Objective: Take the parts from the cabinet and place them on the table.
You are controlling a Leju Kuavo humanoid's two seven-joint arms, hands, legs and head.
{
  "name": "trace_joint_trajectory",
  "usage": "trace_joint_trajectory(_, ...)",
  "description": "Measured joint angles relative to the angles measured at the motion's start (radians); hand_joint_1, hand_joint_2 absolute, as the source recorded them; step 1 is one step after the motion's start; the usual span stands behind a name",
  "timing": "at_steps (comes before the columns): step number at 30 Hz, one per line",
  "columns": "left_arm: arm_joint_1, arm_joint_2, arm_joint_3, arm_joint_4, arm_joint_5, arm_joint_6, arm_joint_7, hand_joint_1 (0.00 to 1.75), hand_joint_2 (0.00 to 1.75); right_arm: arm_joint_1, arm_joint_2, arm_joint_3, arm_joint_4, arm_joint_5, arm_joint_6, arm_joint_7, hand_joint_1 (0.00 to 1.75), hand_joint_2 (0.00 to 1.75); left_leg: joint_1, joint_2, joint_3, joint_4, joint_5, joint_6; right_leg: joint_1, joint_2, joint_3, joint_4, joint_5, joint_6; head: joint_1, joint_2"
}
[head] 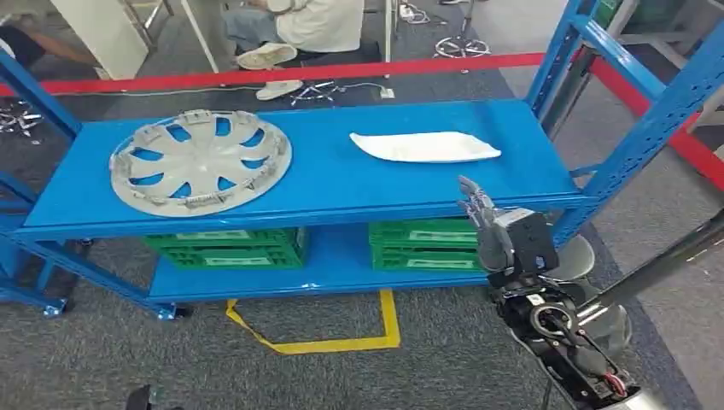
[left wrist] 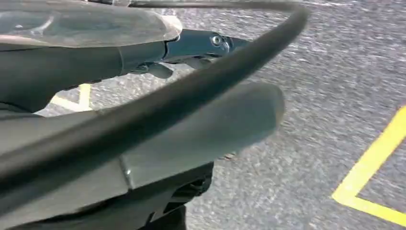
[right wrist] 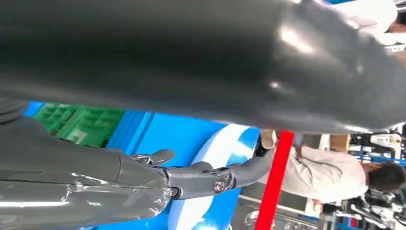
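A grey wheel cover [head: 201, 161] lies flat on the left of the blue shelf top [head: 341, 184]. A white elongated part [head: 424, 146] lies on the right of that shelf. My right hand [head: 491, 231] is raised at the shelf's front edge, below the white part, with fingers stretched out and nothing in them. The right wrist view shows its fingers [right wrist: 201, 177] pointing toward the white part [right wrist: 218, 148] without touching it. My left hand [left wrist: 191, 96] hangs over the grey carpet with its fingers apart and holds nothing.
Two stacks of green crates [head: 226, 248] [head: 423, 245] stand on the lower shelf. Blue uprights [head: 649, 128] frame the shelf's right end. A red barrier tape [head: 341, 70] runs behind, with a seated person [head: 299, 26] beyond it. Yellow tape [head: 341, 342] marks the floor.
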Motion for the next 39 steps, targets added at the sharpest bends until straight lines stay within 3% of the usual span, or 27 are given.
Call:
trace_joint_trajectory(1,0.0,0.0,0.0,0.0,0.0,0.0,0.0,0.0,0.0,0.002,0.0,0.0,0.0,0.0,-0.001,-0.001,0.0,0.0,0.001,0.0,-0.002,-0.002,0.001,-0.003,0.001,-0.001,0.002,0.006,0.0,-0.001,-0.001,0.0)
trace_joint_trajectory(2,0.001,0.001,0.0,0.0,-0.002,-0.001,0.0,0.0,0.0,0.008,-0.003,-0.003,0.0,0.002,-0.004,0.0,0.0,0.0,0.003,0.002,0.001,-0.008,0.001,-0.016,0.005,0.003,0.001,0.002,0.0,-0.012,-0.009,0.0)
trace_joint_trajectory(3,0.0,0.004,0.0,0.0,-0.003,-0.002,0.0,0.0,0.0,0.007,-0.003,-0.005,-0.002,0.003,-0.003,0.0,0.0,0.0,0.009,0.008,-0.05,0.111,-0.061,-0.031,-0.004,0.0,0.02,-0.016,0.001,-0.028,-0.028,0.0)
trace_joint_trajectory(4,0.002,0.004,0.0,0.0,-0.003,-0.002,0.0,0.0,0.0,0.019,-0.003,-0.006,-0.002,0.003,-0.003,0.003,0.0,0.0,0.013,0.009,-0.197,0.333,-0.116,-0.042,-0.002,-0.002,0.026,-0.016,-0.009,-0.033,-0.043,0.0)
trace_joint_trajectory(5,0.004,0.004,0.0,0.0,-0.003,-0.002,0.001,0.0,0.0,0.023,-0.003,-0.007,-0.002,0.003,-0.003,0.004,0.0,0.0,0.014,0.009,-0.194,0.305,-0.083,-0.042,-0.003,-0.001,0.031,-0.016,-0.012,-0.032,-0.047,0.0)
trace_joint_trajectory(6,0.004,0.005,0.0,0.0,-0.003,-0.002,0.002,0.0,0.0,0.025,-0.003,-0.009,-0.002,0.005,-0.003,0.005,0.0,0.0,0.014,0.009,-0.167,0.232,-0.031,-0.041,-0.004,0.0,0.037,-0.016,-0.017,-0.03,-0.052,0.0)
trace_joint_trajectory(8,0.004,0.008,0.0,0.0,-0.003,-0.001,0.002,0.0,0.0,0.026,-0.003,-0.01,-0.002,0.007,-0.004,0.005,0.0,0.0,0.014,0.015,-0.081,0.035,0.068,-0.034,-0.004,0.001,0.05,-0.017,-0.028,-0.021,-0.062,0.0)
trace_joint_trajectory(9,0.002,0.008,0.0,0.0,-0.003,-0.001,0.002,0.0,0.0,0.025,-0.003,-0.011,-0.002,0.007,-0.005,0.005,0.0,0.0,0.01,0.018,-0.069,0.003,0.057,-0.029,0.002,0.001,0.052,-0.015,-0.033,-0.014,-0.067,0.0)
trace_joint_trajectory(13,0.002,0.008,0.0,0.0,-0.002,-0.002,0.002,0.0,0.0,0.025,-0.003,-0.016,-0.003,0.008,-0.005,0.006,0.0,0.0,0.005,0.014,-0.064,-0.001,0.05,-0.003,0.0,0.001,0.063,-0.026,-0.046,0.01,-0.058,0.0)
trace_joint_trajectory(14,0.003,0.007,0.0,0.0,0.0,-0.001,0.002,0.0,0.0,0.027,-0.003,-0.019,-0.004,0.008,-0.006,0.009,0.0,0.0,0.011,0.015,-0.054,-0.008,0.051,0.002,-0.005,0.001,0.058,-0.013,-0.054,0.015,-0.055,0.0)
trace_joint_trajectory(15,0.003,0.007,0.0,0.0,0.001,-0.001,0.002,0.0,0.0,0.026,-0.003,-0.023,-0.004,0.008,-0.008,0.012,0.0,0.0,0.011,0.015,-0.048,-0.008,0.046,0.011,-0.003,0.001,0.041,0.032,-0.078,0.016,-0.049,0.0)
trace_joint_trajectory(16,0.003,0.007,0.0,0.0,0.002,0.0,0.002,0.0,0.0,0.026,-0.004,-0.025,-0.004,0.011,-0.014,0.017,0.0,1.75,0.01,0.015,-0.043,-0.008,0.042,0.016,-0.002,0.002,0.0,0.114,-0.117,0.017,-0.038,0.0)
trace_joint_trajectory(18,0.003,0.008,0.0,0.0,0.003,0.001,0.002,0.0,0.0,0.033,-0.007,-0.026,-0.004,0.028,-0.028,0.037,0.0,1.75,0.006,0.015,-0.035,-0.008,0.033,0.022,-0.003,0.002,-0.099,0.292,-0.178,0.02,-0.028,0.0)
trace_joint_trajectory(19,0.003,0.008,0.0,0.0,0.004,0.002,0.003,0.0,0.0,0.037,-0.008,-0.025,-0.004,0.044,-0.037,0.051,0.0,1.75,0.005,0.014,-0.03,-0.008,0.029,0.022,-0.003,0.002,-0.126,0.328,-0.178,0.02,-0.025,0.0)
trace_joint_trajectory(20,0.004,0.008,0.0,0.0,0.004,0.002,0.005,0.0,0.0,0.039,-0.01,-0.025,-0.004,0.058,-0.047,0.063,0.0,1.75,0.005,0.012,-0.021,-0.008,0.022,0.022,-0.003,0.002,-0.13,0.313,-0.147,0.019,-0.021,0.0)
trace_joint_trajectory(21,0.005,0.007,0.0,0.0,0.005,0.003,0.005,0.0,0.0,0.038,-0.01,-0.026,-0.004,0.066,-0.05,0.067,0.0,1.75,0.005,0.01,-0.012,-0.008,0.016,0.019,-0.003,0.001,-0.11,0.254,-0.1,0.016,-0.016,0.0)
trace_joint_trajectory(23,0.005,0.005,0.0,0.0,0.005,0.005,0.005,0.0,0.0,0.036,-0.013,-0.027,-0.004,0.073,-0.056,0.07,0.0,1.75,0.005,0.007,0.011,-0.008,0.0,0.013,-0.002,0.002,-0.035,0.063,0.017,0.007,-0.006,0.0)
trace_joint_trajectory(25,0.002,0.004,0.0,0.0,0.005,0.005,0.005,0.0,0.0,0.034,-0.015,-0.026,-0.005,0.078,-0.058,0.076,0.0,1.75,-0.001,0.004,0.009,-0.001,-0.009,0.002,0.006,0.004,0.001,-0.001,0.006,-0.001,-0.001,0.0)
trace_joint_trajectory(28,0.001,0.005,0.0,0.0,0.01,0.008,0.005,0.0,0.0,0.035,-0.016,-0.026,-0.005,0.116,-0.07,0.107,0.0,1.75,0.002,0.006,0.01,-0.008,-0.008,-0.013,0.007,0.007,-0.004,0.001,0.004,-0.012,-0.01,0.0)
trace_joint_trajectory(29,0.002,0.005,0.0,0.0,0.011,0.008,0.006,0.0,0.0,0.035,-0.017,-0.027,-0.006,0.14,-0.079,0.127,0.0,1.75,0.005,0.007,0.012,-0.004,-0.017,-0.021,0.0,0.007,0.008,-0.011,0.007,-0.019,-0.007,0.0)
trace_joint_trajectory(30,0.002,0.005,0.0,0.0,0.012,0.008,0.006,0.0,0.0,0.033,-0.018,-0.027,-0.007,0.178,-0.092,0.151,0.0,1.75,0.006,0.009,0.0,0.035,-0.033,-0.027,-0.001,0.006,0.015,-0.017,0.005,-0.024,-0.013,0.0)
trace_joint_trajectory(33,0.001,0.005,0.0,0.0,0.013,0.008,0.006,0.0,0.0,0.032,-0.018,-0.026,-0.014,0.313,-0.107,0.225,0.0,1.75,0.009,0.009,-0.147,0.284,-0.125,-0.038,0.0,0.003,0.022,-0.018,-0.003,-0.034,-0.035,0.0)
trace_joint_trajectory(34,0.002,0.005,0.0,0.0,0.012,0.008,0.006,0.0,0.0,0.034,-0.018,-0.025,-0.014,0.347,-0.107,0.243,0.0,1.75,0.011,0.009,-0.186,0.335,-0.129,-0.04,0.0,0.003,0.025,-0.018,-0.007,-0.035,-0.038,0.0)
trace_joint_trajectory(35,0.003,0.005,0.0,0.0,0.012,0.007,0.006,0.0,0.0,0.037,-0.018,-0.025,-0.016,0.373,-0.106,0.257,0.0,1.75,0.013,0.009,-0.201,0.334,-0.106,-0.041,-0.001,0.003,0.031,-0.018,-0.011,-0.034,-0.043,0.0)
trace_joint_trajectory(36,0.004,0.005,0.0,0.0,0.012,0.007,0.006,0.0,0.0,0.037,-0.018,-0.025,-0.02,0.393,-0.103,0.269,0.0,1.75,0.014,0.01,-0.187,0.279,-0.055,-0.041,-0.002,0.005,0.039,-0.018,-0.017,-0.032,-0.047,0.0)
trace_joint_trajectory(38,0.004,0.008,0.0,0.0,0.011,0.007,0.006,0.0,0.0,0.037,-0.018,-0.026,-0.029,0.42,-0.095,0.285,0.0,1.75,0.015,0.011,-0.114,0.093,0.058,-0.036,-0.004,0.007,0.059,-0.018,-0.03,-0.025,-0.056,0.0)
trace_joint_trajectory(39,0.004,0.008,0.0,0.0,0.01,0.007,0.006,0.0,0.0,0.038,-0.018,-0.026,-0.033,0.433,-0.09,0.291,0.0,1.75,0.015,0.014,-0.089,0.021,0.08,-0.031,-0.003,0.007,0.062,-0.019,-0.037,-0.019,-0.063,0.0)
